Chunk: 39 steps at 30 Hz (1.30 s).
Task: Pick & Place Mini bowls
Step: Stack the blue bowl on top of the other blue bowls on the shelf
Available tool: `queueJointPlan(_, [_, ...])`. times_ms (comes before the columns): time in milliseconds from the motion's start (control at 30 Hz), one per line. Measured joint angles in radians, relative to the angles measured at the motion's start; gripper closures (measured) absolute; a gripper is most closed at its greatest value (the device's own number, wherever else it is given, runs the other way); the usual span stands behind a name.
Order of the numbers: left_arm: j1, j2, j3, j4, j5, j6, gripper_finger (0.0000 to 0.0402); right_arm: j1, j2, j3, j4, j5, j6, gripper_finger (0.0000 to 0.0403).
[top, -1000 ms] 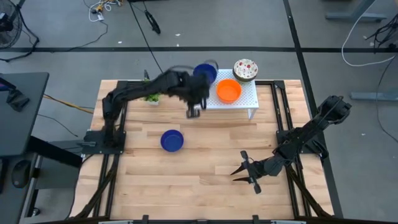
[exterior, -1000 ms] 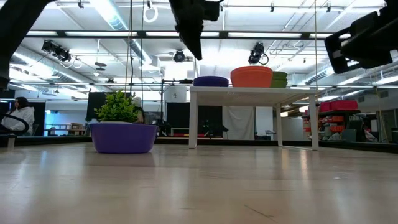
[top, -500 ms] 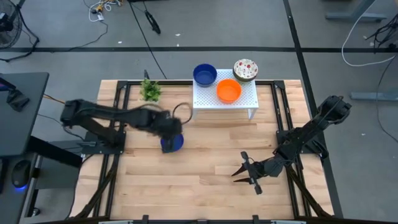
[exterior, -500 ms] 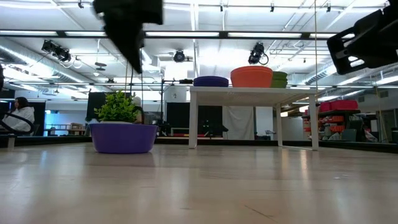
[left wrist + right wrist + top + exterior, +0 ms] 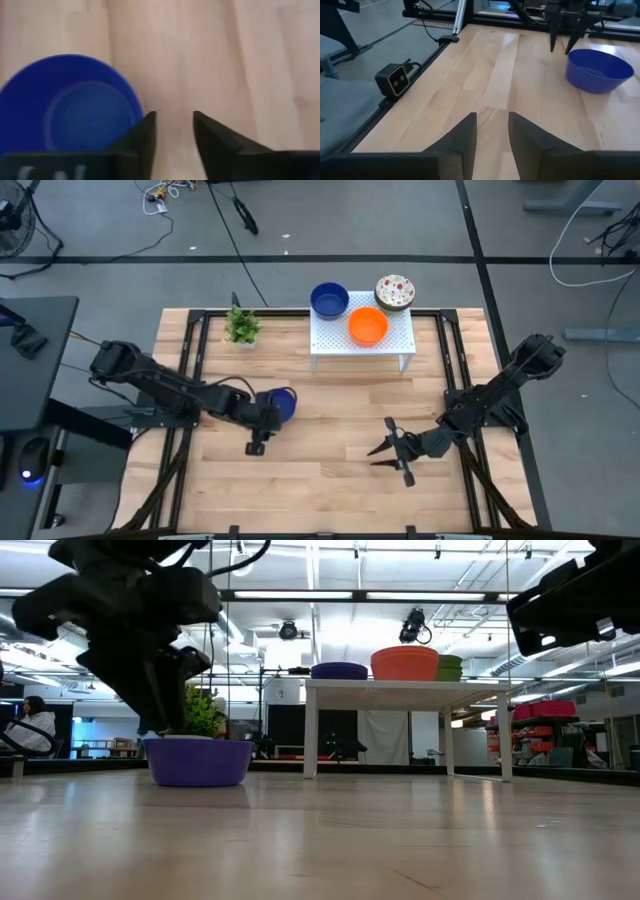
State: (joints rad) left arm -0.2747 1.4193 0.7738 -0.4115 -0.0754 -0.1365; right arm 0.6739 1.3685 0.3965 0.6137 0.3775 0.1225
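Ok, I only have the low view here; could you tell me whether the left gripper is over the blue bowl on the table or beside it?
Observer: Beside it. From above, the left gripper sits off the blue bowl, toward the front edge of the table.
Operator: Thank you. Is it holding anything?
Observer: No. Its wrist view shows its fingers apart, with only bare wood between them.
Operator: And where is the right gripper, please?
Observer: The right gripper hangs over the table's right half, open and empty, facing the blue bowl.
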Motion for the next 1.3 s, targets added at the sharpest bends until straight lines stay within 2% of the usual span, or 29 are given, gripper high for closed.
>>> queueJointPlan(167, [-0.034,0.001,0.0,-0.004,-0.129,0.02,0.0195,-0.003,0.0,0.0,-0.007,0.0,0.001,0.0289])
queueJointPlan(300, [-0.039,0.012,0.0,-0.002,-0.134,0.039,0.0188,-0.003,0.0,0.0,-0.009,0.0,0.002,0.0289])
queueJointPlan(567, [-0.037,0.098,0.0,0.001,-0.161,0.041,0.0245,-0.003,0.0,0.0,-0.02,0.0,0.011,0.0289])
queueJointPlan(800, [-0.036,0.105,0.0,0.008,-0.168,0.038,0.0306,-0.003,0.0,0.0,-0.026,0.0,0.011,0.0289])
queueJointPlan(967, [-0.036,0.105,0.017,0.006,-0.163,0.041,0.0364,-0.003,0.0,0.0,-0.026,0.0,0.011,0.0289])
queueJointPlan(1067, [-0.038,0.106,0.093,-0.053,-0.156,0.048,0.0392,-0.003,0.0,0.0,-0.026,0.0,0.011,0.0289])
queueJointPlan(1167, [-0.038,0.106,0.221,-0.16,-0.161,0.081,0.0392,-0.003,0.0,0.0,-0.026,0.0,0.008,0.0289])
queueJointPlan(1300, [-0.028,0.106,0.435,-0.274,-0.227,0.156,0.0396,-0.003,0.0,0.0,-0.026,0.0,0.008,0.0289])
